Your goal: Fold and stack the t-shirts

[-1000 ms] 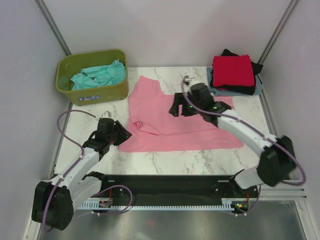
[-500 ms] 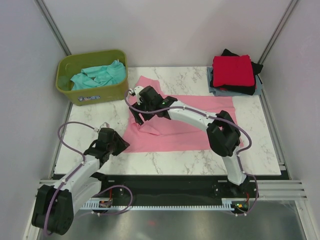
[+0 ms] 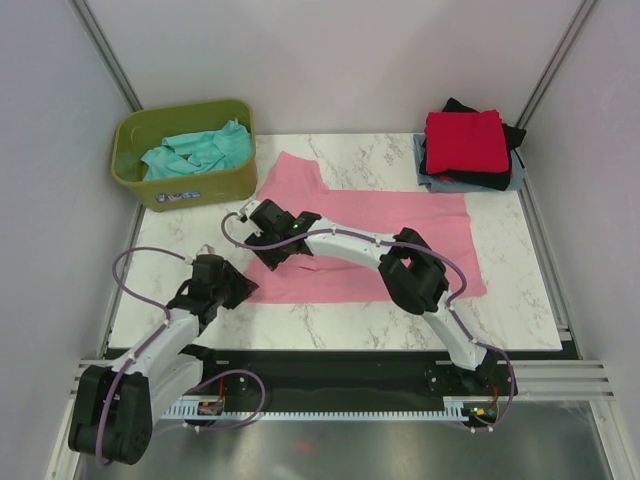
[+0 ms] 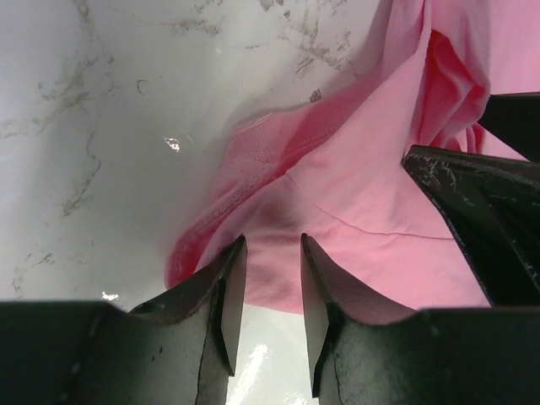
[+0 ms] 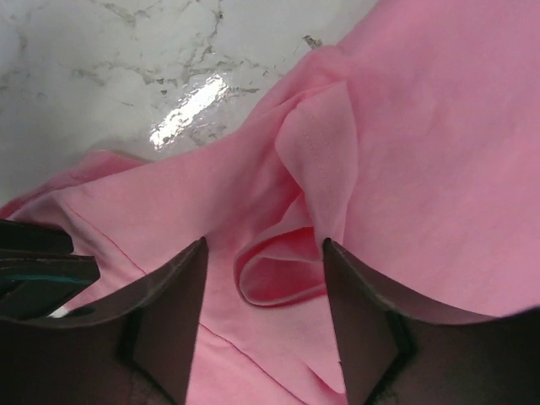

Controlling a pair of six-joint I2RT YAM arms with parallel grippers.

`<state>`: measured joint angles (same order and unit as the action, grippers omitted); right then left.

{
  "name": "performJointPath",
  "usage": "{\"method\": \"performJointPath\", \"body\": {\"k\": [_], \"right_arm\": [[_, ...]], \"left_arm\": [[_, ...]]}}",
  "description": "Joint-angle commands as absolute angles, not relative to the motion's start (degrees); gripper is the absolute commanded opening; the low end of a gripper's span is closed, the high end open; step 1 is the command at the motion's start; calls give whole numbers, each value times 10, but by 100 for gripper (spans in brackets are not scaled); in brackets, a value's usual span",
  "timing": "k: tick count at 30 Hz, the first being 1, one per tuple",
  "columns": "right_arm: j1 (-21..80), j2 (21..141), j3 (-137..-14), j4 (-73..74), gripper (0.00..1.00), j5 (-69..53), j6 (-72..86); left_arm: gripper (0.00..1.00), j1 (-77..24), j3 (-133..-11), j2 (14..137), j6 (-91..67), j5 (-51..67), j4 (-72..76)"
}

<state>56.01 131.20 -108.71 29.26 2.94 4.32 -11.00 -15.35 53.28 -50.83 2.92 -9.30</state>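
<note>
Bright, even light with soft shadows. Glare gleams on the tabletop (image 5: 190,110), upper left of the right wrist view. The left claw (image 4: 272,253) sits dark, slightly blurred, at bottom.

Right hand (image 3: 260,238) far out leftward, spread wide; left hand (image 3: 232,288) low, narrowly parted

**A:** So what kind of place are we looking at here?

**B:** We'd say a robotics lab cell. There's a left arm (image 3: 160,337) and a right arm (image 3: 345,240) bolted to a black base rail (image 3: 330,365), with purple cables (image 3: 130,262) looping off them. Plain white panels (image 3: 330,60) in aluminium posts (image 3: 105,50) box in a marble-look tabletop (image 3: 520,310).

**A:** Yep, we're calling it a test rig.
</note>
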Motion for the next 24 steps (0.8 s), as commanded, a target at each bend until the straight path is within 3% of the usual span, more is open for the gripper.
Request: {"method": "performJointPath", "body": {"k": [1,3,10,16,18,19,21,24], "right_arm": [[558,1306,-1103,296,61,85,36],[558,1303,-1101,297,56,102,27],[556,1309,-1101,301,21,191,-20],[508,1310,-1118,301,4,213,-40],[491,1307,-1133,297,9,200,-42],[477,1308,-1139,297,26,195,-46],[464,1309,-1159,298,35,204,-54],[445,1314,-1183,302,67,232,-54]], "left_arm": [[40,-107,-135,530,-520,26,-101],[40,-107,-133,528,-520,26,-99],[40,-107,-133,527,-519,27,-100],[40,-107,-132,526,-518,29,-98],[40,-107,-132,527,-518,29,-99],[40,-107,-132,526,-518,28,-99],[39,-107,-133,528,-518,28,-98],[39,-107,-133,528,-518,28,-99]]}}
